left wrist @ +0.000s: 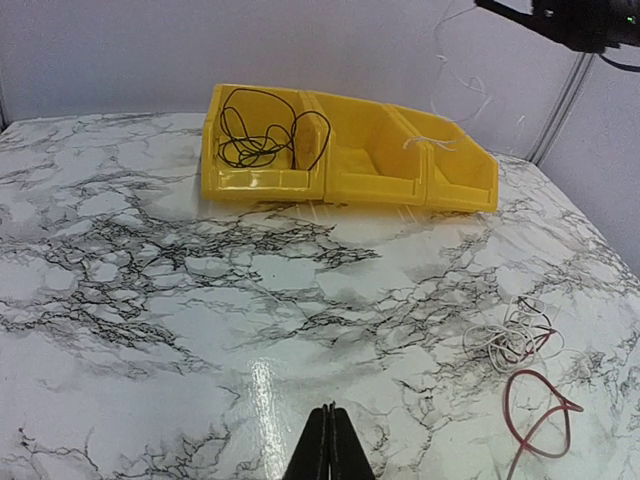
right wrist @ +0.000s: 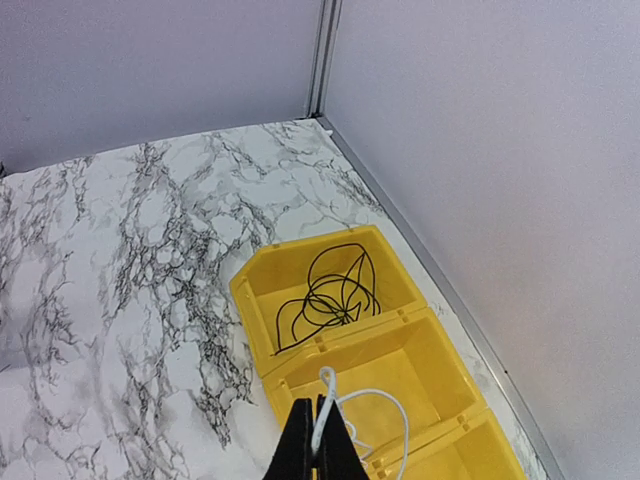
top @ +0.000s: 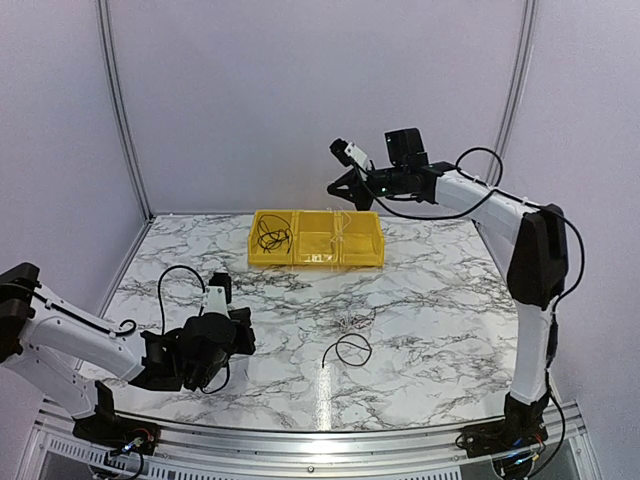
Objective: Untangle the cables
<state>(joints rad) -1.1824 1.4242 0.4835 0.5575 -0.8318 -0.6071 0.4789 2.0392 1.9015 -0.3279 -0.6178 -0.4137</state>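
Left wrist view: left gripper (left wrist: 328, 425) sits low over the table (left wrist: 150, 300), fingers pressed together, nothing in them. Just ahead and to its right, a red cable (left wrist: 540, 415) loops out of the remaining tangle (left wrist: 515, 338), thin pale and dark strands in a bunch. Beyond that is the yellow bin (left wrist: 260, 180) with three compartments, and a black cable (left wrist: 262, 135) coiled loose in the left one. Farthest and highest, right gripper (right wrist: 316, 420) is clamped on a white cable (right wrist: 376, 392) that dangles into the middle compartment.

Risks:
- The white cable looks springy. Let go from that height, it could hop the divider or drape over the rim.
- The black coil rides up to its wall top, so a trailing strand could snag it.
- If the left gripper goes into the tangle, it could pinch two strands and drag the whole knot tighter. The glossy top won't hold the rest back.

Materials:
- Table: marble-pattern, slick and reflective.
- Wires: hair-thin, keep their curl.
- Bin: hard moulded plastic with sloped front lips.
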